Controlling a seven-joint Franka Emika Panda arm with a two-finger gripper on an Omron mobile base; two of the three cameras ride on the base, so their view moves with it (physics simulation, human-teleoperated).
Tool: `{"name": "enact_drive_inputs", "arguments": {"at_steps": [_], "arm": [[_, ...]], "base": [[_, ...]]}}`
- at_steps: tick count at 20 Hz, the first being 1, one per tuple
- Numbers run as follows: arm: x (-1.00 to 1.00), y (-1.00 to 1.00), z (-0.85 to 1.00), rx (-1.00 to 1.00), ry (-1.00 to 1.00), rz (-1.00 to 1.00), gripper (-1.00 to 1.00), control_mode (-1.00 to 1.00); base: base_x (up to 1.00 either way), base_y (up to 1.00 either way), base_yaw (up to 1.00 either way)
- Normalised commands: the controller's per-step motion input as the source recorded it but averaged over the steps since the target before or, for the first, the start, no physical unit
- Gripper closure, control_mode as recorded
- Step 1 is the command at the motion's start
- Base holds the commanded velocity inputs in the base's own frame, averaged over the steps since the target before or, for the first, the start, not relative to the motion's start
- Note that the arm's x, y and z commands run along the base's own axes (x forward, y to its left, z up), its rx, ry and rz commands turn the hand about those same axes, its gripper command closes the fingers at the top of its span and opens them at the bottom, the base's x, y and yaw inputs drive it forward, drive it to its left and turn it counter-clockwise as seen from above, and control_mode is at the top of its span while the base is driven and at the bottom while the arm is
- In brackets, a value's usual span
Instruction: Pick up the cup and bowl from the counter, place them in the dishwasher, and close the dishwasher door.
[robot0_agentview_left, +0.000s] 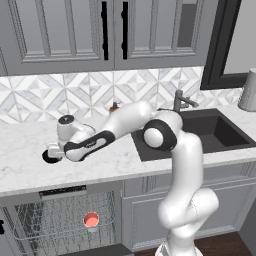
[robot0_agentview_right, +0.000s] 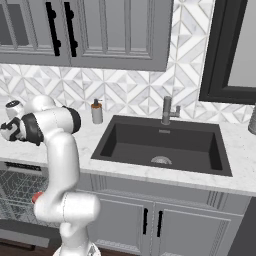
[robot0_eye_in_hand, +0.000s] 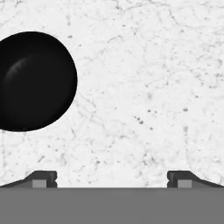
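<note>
A: Looking down the hand view, I see the jaws spread wide with nothing between them. The gripper (robot0_eye_in_hand: 112, 178) has only bare counter (robot0_eye_in_hand: 148, 87) under it, and the two fingertips (robot0_eye_in_hand: 43, 178) stand far apart at the bottom edge.

B: Bowl?

A: The bowl (robot0_eye_in_hand: 34, 81) is black and round, off to the upper left in the hand view, clear of both tips, no contact. It sits flat on the marble. From the left base view I get just a dark sliver of the bowl (robot0_agentview_left: 49, 157) poking out under the hand, near the counter's (robot0_agentview_left: 30, 175) front edge.

B: Where's the hand itself?

A: The gripper (robot0_agentview_left: 59, 150) points down over the counter, left of the sink (robot0_agentview_left: 210, 132), with the arm stretched out leftward from the base.

B: Cup?

A: The cup (robot0_agentview_left: 91, 220) is already in the dishwasher (robot0_agentview_left: 62, 222), lying in the wire rack with its red inside facing the camera. The right base view shows only a bit of red of the cup (robot0_agentview_right: 36, 198) behind the arm.

B: Door?

A: The dishwasher stands open, rack exposed under the black vent strip (robot0_agentview_left: 62, 192). I can't make out the door panel well, just a dark edge at the bottom.

B: Anything else?

A: A soap bottle (robot0_agentview_right: 97, 112) stands by the sink's left back corner, with the faucet (robot0_agentview_right: 168, 111) behind the basin.
</note>
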Motion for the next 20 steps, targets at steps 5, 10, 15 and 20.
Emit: {"name": "enact_drive_inputs", "arguments": {"at_steps": [5,10,15,20], "arm": [[0.4,0.11,0.0,0.0,0.02,0.0,-1.0,-1.0],[0.35,0.21,-0.01,0.0,0.0,0.0,-1.0,-1.0],[0.28,0.24,-0.09,0.0,0.0,0.0,-1.0,-1.0],[0.33,0.07,-0.07,0.0,0.0,0.0,-1.0,-1.0]], "base": [[0.0,0.0,0.0],[0.0,0.0,0.0],[0.0,0.0,0.0],[0.0,0.0,0.0]]}}
